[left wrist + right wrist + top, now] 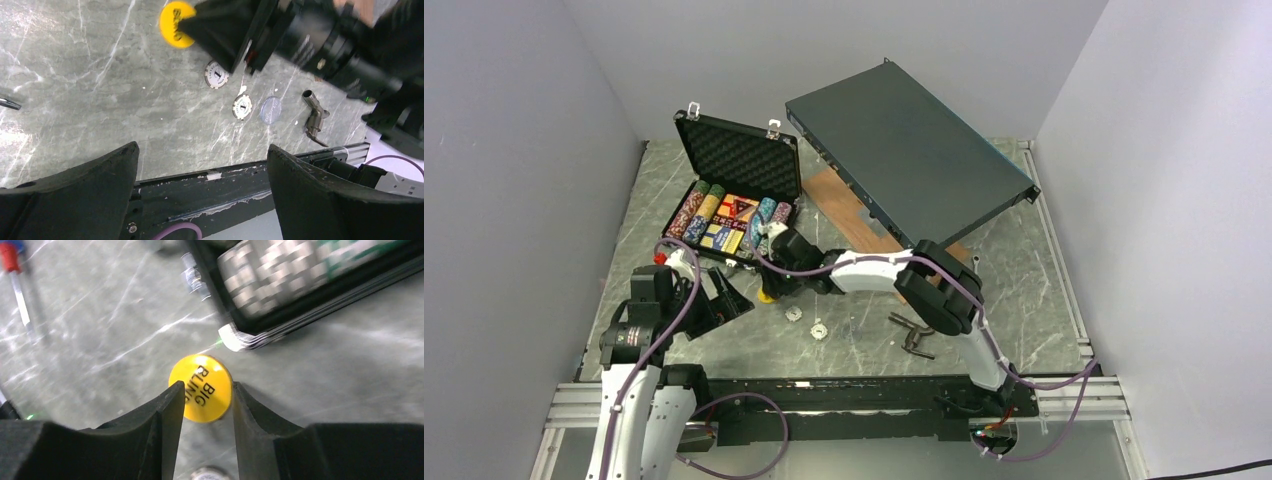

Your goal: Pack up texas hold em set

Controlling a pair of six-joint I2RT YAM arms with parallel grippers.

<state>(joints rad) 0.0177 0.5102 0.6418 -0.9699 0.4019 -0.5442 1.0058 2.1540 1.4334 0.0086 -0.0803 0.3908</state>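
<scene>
Grey marbled table (1024, 290) between white walls: poker set partly packed, with loose markers yet to go in.

Small black briefcase with grey egg-crate foam (736, 160) stands open at far left, its rows of multicoloured chips (699, 212) seated. The round yellow "BIG BLIND" disc (201, 385) lies just beside its near edge, flanked by the right gripper (207, 388), whose fingers are narrowed at its rim; a true pinch cannot be told. Two white discs (216, 75) and a clear bluish disc (270, 110) lie nearer, so these and the lid appear left. Left gripper (202, 150) hangs with fingers spread wide. From above the right arm hides the case's near edge, and the wrist view of the chips is blurred.
</scene>
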